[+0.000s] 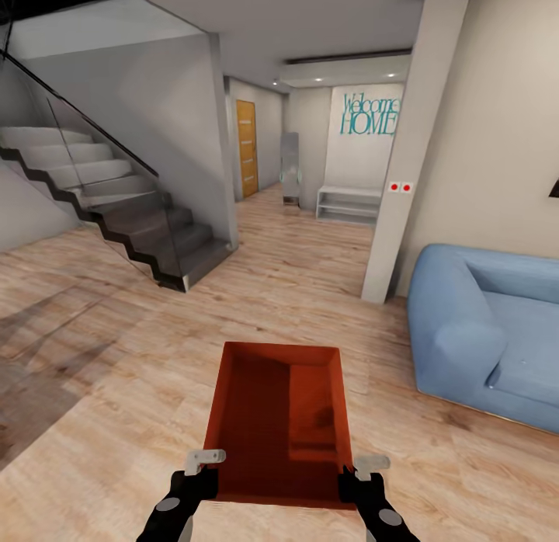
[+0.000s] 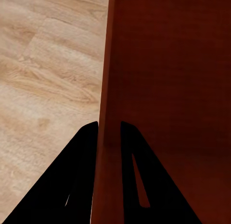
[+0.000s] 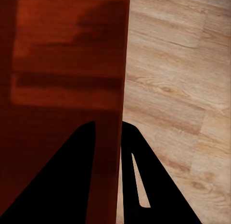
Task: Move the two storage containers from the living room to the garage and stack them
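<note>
Clearly the storage container (image 1: 279, 425) is held off the light wood-plank flooring (image 1: 101, 418), carried between both arms just ahead of the robot, with the blue sofa (image 1: 489, 332) off to its right and the staircase (image 1: 116, 208) well beyond it to the left. Whether a second bin is nested inside cannot be told from these views. The left gripper (image 1: 203, 463) pinches the container's left wall near the close corner; in the left wrist view the left gripper (image 2: 109, 132) has one finger on each face of that wall (image 2: 107, 89). The right gripper (image 1: 360, 469) does the same on the right wall, and its own camera shows the right gripper (image 3: 107, 132) closed over the thin rim of the container (image 3: 67, 65). It looks like a stiff, light bin with smooth, likely slippery walls that flare slightly, so a pinch could creep upward. Both holds sit at the near end, leaving the far end cantilevered; holds nearer the middle of each wall would balance better. Beyond the container, the hallway with the teal welcome lettering (image 1: 369, 115) lies ahead.
</note>
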Motion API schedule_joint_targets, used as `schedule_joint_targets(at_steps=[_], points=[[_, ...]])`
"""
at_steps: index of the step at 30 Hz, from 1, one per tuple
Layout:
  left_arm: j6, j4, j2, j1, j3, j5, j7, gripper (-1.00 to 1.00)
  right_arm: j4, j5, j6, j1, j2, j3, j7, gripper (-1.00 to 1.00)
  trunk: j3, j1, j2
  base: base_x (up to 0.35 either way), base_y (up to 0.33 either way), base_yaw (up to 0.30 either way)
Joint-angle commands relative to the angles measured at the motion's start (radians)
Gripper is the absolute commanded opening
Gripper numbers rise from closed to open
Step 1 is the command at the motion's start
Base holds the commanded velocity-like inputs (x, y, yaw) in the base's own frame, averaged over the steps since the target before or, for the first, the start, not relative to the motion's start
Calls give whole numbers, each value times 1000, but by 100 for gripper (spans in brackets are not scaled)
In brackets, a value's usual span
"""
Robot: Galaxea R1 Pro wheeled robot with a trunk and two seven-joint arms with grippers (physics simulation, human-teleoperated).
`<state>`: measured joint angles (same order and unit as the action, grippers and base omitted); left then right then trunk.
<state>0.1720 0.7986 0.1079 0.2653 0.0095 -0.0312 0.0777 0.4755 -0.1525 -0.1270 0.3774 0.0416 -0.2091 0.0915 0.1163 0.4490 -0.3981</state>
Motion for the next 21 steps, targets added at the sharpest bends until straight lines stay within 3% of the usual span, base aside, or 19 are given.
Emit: schedule_joint_targets(at_steps=[1, 21], points=[[40, -1, 52, 0, -36, 8, -1, -100, 8, -6, -8, 1, 0, 3, 16, -100, 2, 1, -2, 328, -72, 0], [38, 0, 53, 0, -35, 8, -1, -100, -1, -6, -8, 1, 0, 3, 13, -100, 2, 1, -2, 328, -77, 0]])
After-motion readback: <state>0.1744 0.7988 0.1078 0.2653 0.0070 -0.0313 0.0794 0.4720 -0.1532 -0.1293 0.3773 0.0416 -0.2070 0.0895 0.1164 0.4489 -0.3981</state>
